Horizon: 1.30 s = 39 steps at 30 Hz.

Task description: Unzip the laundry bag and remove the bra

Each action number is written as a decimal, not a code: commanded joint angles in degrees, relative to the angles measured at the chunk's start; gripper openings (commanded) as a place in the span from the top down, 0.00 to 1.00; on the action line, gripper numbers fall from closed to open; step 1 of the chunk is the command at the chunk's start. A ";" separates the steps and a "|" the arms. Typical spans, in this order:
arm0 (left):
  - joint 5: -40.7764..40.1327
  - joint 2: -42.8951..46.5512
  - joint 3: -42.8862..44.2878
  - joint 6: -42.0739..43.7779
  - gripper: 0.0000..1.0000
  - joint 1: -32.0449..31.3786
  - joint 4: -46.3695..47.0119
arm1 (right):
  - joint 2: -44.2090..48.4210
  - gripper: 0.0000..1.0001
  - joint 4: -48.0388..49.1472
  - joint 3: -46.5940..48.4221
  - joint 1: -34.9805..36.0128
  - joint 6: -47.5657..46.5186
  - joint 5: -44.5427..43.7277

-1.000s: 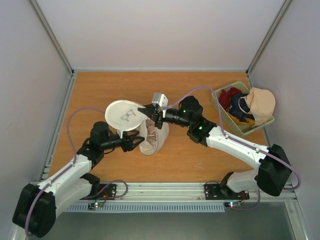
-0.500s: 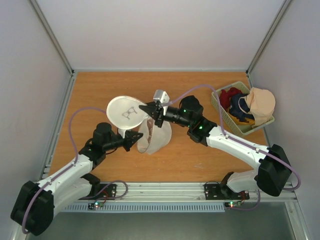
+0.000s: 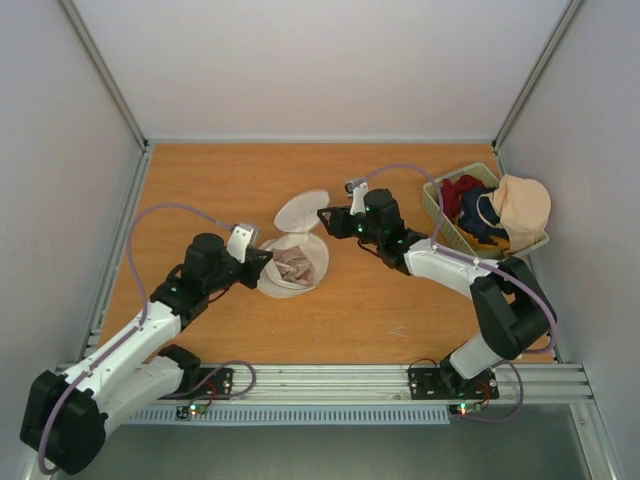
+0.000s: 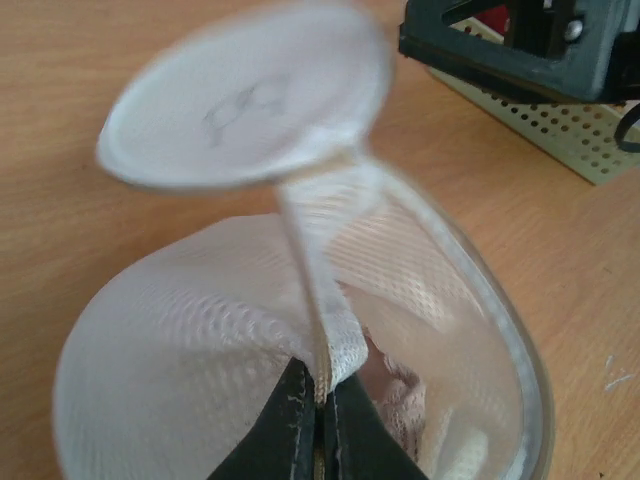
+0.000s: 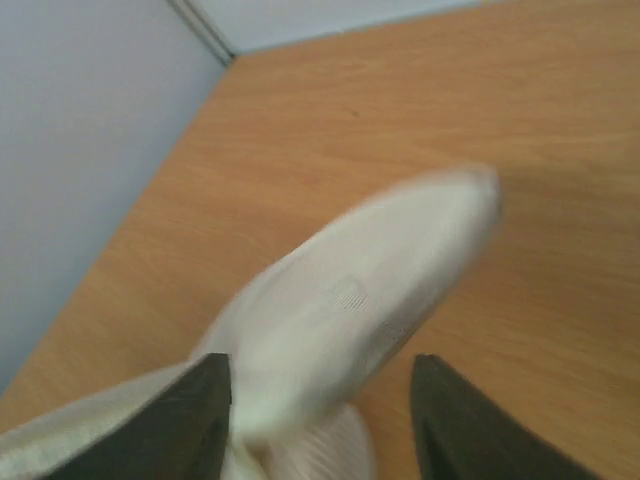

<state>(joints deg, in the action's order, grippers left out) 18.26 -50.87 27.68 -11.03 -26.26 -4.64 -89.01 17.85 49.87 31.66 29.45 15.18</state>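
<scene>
Laundry bag (image 4: 180, 330) lies unzipped mid-table, its flap (image 3: 300, 212) folded back; the bra (image 3: 298, 264) is exposed inside. Left gripper (image 4: 320, 400) is clamped on the mesh rim; right gripper (image 3: 325, 217) is spread, holding nothing. The rim should be pinned while the bra is drawn out.

The left arm (image 3: 125, 345) and the right arm (image 3: 445, 270) share one build: white shells on the long links, rounded black housings at the joints, and a lilac cable (image 3: 400, 168) looping alongside. The left hand (image 4: 318, 440) has tapered matte black fingers (image 4: 285, 440).
</scene>
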 commanded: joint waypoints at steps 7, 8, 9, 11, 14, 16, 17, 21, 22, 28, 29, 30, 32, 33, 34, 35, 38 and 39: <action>1.28 -0.40 -0.53 -6.58 0.99 0.56 0.18 | 7.25 0.30 -15.69 1.74 -1.80 -4.45 -16.96; 0.55 -0.37 -0.63 -6.84 0.99 0.86 0.25 | 8.44 0.33 -14.37 1.87 -0.92 -9.14 -13.15; 0.17 -0.31 -0.77 -6.97 0.99 1.24 0.28 | 9.24 0.34 -13.51 2.29 1.05 -14.58 -9.16; -0.23 -0.20 -1.13 -6.83 0.99 2.03 0.15 | 8.57 0.33 -15.95 4.86 5.41 -30.66 2.79; -1.46 -0.11 -1.41 -6.47 0.99 2.87 -0.29 | -0.02 0.40 -30.57 16.93 9.07 -37.53 9.39; -2.37 0.11 -1.45 -6.69 0.99 3.49 -0.59 | -7.28 0.48 -38.14 25.14 9.48 -37.38 11.02; -2.51 0.35 -1.55 -6.84 0.99 3.72 -0.62 | -9.39 0.50 -39.48 27.16 9.99 -37.35 11.56; -2.15 0.78 -1.90 -6.86 0.99 4.19 -0.46 | -12.83 0.50 -40.75 28.04 15.42 -41.20 9.85; -2.03 0.73 -2.04 -6.94 0.99 4.20 -0.39 | -13.99 0.50 -41.92 28.91 16.81 -41.52 8.95; -2.04 0.76 -2.44 -7.30 0.99 4.29 0.11 | -18.03 0.51 -42.58 29.77 19.05 -37.87 -1.01; -1.94 0.88 -2.47 -7.22 0.99 4.29 0.14 | -18.17 0.52 -42.21 29.69 19.05 -37.62 -2.48; -1.87 0.86 -2.50 -7.17 0.99 4.33 0.16 | -18.54 0.52 -42.02 29.86 19.01 -37.32 -3.96; -1.75 0.86 -2.54 -7.24 0.99 4.37 0.26 | -19.70 0.51 -41.83 30.59 19.05 -36.38 -7.60; -1.62 0.87 -2.62 -7.25 0.99 4.38 0.25 | -20.38 0.51 -41.80 31.08 19.05 -35.98 -9.62; -1.50 0.87 -2.65 -7.25 0.99 4.38 0.33 | -20.82 0.51 -41.72 31.56 19.05 -35.84 -10.97; -1.29 0.86 -2.66 -7.13 0.99 4.38 0.26 | -21.08 0.50 -41.49 31.82 19.05 -35.61 -11.88; -0.90 0.93 -2.68 -6.45 0.99 4.38 0.09 | -20.40 0.50 -40.41 31.59 18.86 -36.04 -9.84; -1.01 0.87 -2.65 -6.24 0.99 4.45 0.02 | -19.64 0.50 -40.13 31.34 18.47 -35.99 -7.42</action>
<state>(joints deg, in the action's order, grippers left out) 16.95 -50.94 25.76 -17.61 -22.20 -7.05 -109.60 -24.29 80.27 50.83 -7.20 7.99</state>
